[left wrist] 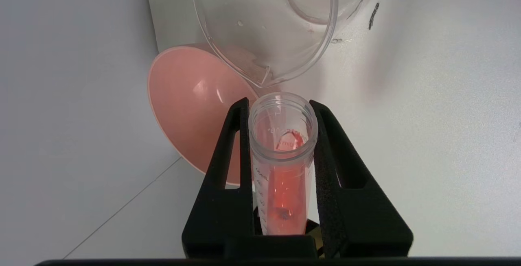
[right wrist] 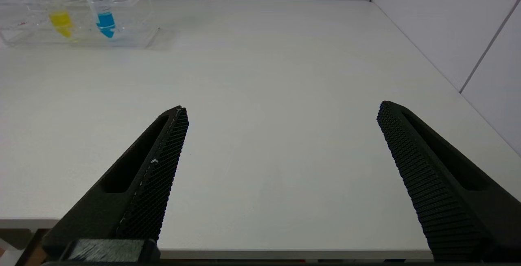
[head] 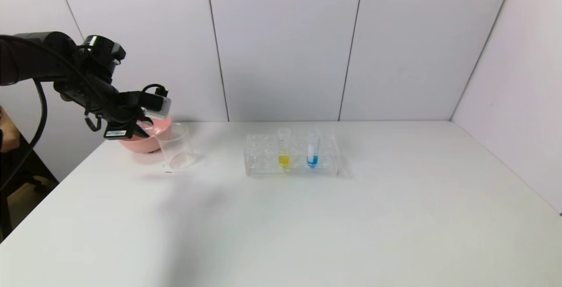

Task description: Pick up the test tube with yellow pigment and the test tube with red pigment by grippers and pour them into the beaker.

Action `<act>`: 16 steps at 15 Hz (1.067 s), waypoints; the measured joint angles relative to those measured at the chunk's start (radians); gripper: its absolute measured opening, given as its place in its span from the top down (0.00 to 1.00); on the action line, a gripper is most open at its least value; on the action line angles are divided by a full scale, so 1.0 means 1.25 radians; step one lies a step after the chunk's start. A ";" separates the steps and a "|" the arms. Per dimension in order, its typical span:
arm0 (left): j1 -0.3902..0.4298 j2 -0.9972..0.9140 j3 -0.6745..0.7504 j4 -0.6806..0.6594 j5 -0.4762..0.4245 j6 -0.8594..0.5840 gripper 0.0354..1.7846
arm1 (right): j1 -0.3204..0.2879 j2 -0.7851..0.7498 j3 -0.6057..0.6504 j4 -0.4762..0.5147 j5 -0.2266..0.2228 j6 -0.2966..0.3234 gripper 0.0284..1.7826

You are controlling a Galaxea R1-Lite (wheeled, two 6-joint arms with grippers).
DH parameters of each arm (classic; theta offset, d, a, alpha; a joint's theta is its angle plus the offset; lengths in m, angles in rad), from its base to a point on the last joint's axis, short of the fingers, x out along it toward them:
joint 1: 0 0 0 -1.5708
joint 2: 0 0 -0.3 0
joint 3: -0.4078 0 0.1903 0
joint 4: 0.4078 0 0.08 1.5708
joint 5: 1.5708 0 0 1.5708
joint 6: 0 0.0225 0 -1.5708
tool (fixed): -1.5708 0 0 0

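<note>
My left gripper [left wrist: 279, 105] is shut on the test tube with red pigment [left wrist: 283, 168], which lies tilted between the jaws. Its open mouth points at the pouring lip of the clear beaker [left wrist: 268, 26] and stops just short of it. Red liquid is spread along the tube's inside. In the head view this gripper [head: 145, 124] hangs at the far left, beside the beaker [head: 176, 146]. The test tube with yellow pigment [head: 283, 148] stands upright in the clear rack [head: 263, 159]; it also shows in the right wrist view [right wrist: 60, 18]. My right gripper [right wrist: 281, 109] is open and empty over the table's near edge.
A pink bowl [head: 147, 140] sits behind the beaker at the far left, close under my left gripper; it also shows in the left wrist view [left wrist: 191, 111]. A blue-liquid tube [head: 312, 148] stands in the rack right of the yellow one. White walls close the back and right.
</note>
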State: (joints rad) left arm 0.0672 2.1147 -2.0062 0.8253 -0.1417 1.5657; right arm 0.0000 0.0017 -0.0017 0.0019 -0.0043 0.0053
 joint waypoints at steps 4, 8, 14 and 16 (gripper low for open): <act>-0.012 0.006 -0.004 -0.006 0.018 -0.002 0.76 | 0.000 0.000 0.000 0.000 0.000 0.000 0.05; -0.021 0.010 -0.005 -0.010 0.026 -0.011 0.76 | 0.000 0.000 0.000 0.000 0.000 0.000 0.05; -0.038 0.014 -0.005 -0.011 0.065 -0.033 0.76 | 0.000 0.000 0.000 0.000 0.000 0.000 0.05; -0.042 0.015 -0.005 -0.011 0.081 -0.046 0.76 | 0.000 0.000 0.000 0.000 0.000 0.000 0.05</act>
State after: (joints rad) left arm 0.0143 2.1336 -2.0128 0.8115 -0.0409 1.5081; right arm 0.0000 0.0017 -0.0017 0.0019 -0.0047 0.0051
